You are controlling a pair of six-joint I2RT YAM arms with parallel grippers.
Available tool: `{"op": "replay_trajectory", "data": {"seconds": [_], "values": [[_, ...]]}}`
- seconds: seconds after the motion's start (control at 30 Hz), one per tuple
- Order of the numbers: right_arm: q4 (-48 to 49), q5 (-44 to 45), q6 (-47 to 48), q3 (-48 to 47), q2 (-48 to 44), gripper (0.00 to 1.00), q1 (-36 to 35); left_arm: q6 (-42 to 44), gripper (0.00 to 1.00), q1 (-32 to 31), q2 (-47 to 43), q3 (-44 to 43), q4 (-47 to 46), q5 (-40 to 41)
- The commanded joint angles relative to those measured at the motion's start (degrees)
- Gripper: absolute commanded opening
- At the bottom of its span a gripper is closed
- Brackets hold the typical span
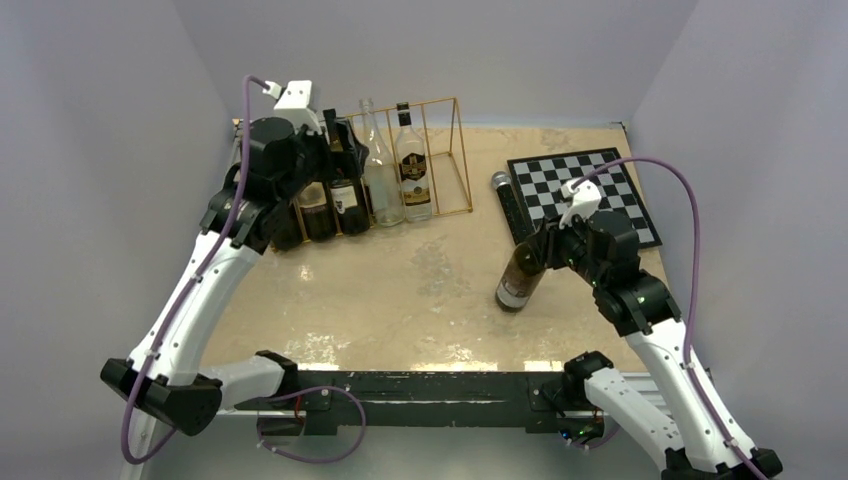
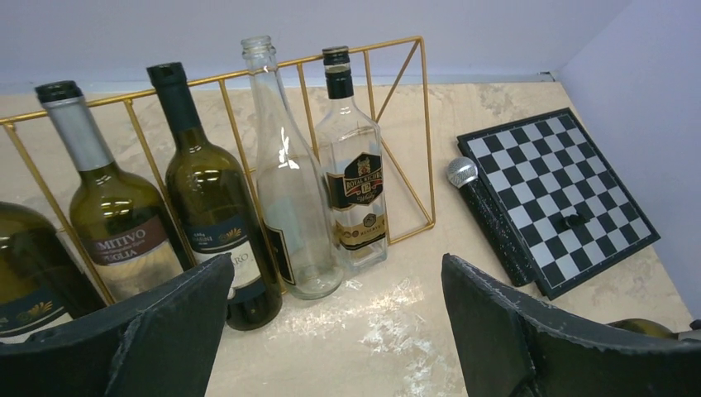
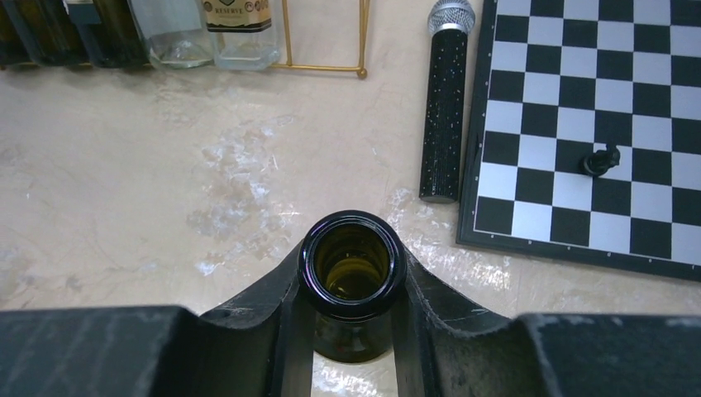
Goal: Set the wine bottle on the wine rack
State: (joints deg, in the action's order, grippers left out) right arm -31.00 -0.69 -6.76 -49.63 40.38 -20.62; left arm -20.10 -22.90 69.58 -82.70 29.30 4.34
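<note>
One wine bottle [image 1: 520, 278] is spotted from above, near the chessboard [image 1: 585, 195], well apart from the wine rack [image 1: 463, 152]. Left wrist: the left gripper [image 2: 337, 263] is spread wide, nothing held. Right wrist: the right gripper [image 3: 351, 277] is clamped on the bottle's neck.

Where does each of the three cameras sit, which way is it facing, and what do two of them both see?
Top external: fixed above and behind the robot, looking down over the table; both arms show, right gripper shut on the wine bottle.
Left wrist: at the wine rack's left end, facing across its bottles toward the chessboard; the open left gripper fills the bottom.
Right wrist: looks down into the bottle's open mouth, fingers either side.
Shared: both wrist views show the microphone and chessboard.
</note>
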Motion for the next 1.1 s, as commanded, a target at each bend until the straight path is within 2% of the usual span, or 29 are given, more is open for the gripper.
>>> {"op": "replay_trajectory", "data": {"seconds": [0.0,0.3,0.47,0.67,0.97,1.07], "values": [[-0.6,-1.7,-4.0,-9.7,1.8,0.0,-0.3,3.2,0.99,0.4,-7.4,0.1,0.3,1.8],[-2.1,-6.1,-8.0,-27.2,11.4,0.0,-1.1,9.5,0.99,0.4,-15.4,-1.7,6.6,-0.1],[-2.2,-5.4,-6.8,-36.9,21.1,0.0,-3.9,10.1,0.99,0.4,-16.8,-1.5,9.2,-1.2],[-6.4,-2.2,-1.6,-52.1,36.0,0.0,-6.2,6.5,0.99,0.4,-15.6,-2.0,9.7,-1.8],[-9.7,0.2,4.3,-71.4,57.3,0.0,-5.9,7.1,0.99,0.5,-12.5,-3.7,7.4,8.9],[-9.5,-2.6,2.9,-75.5,61.2,0.0,-4.6,7.9,0.99,0.5,-11.4,-3.2,4.6,12.1]]}}
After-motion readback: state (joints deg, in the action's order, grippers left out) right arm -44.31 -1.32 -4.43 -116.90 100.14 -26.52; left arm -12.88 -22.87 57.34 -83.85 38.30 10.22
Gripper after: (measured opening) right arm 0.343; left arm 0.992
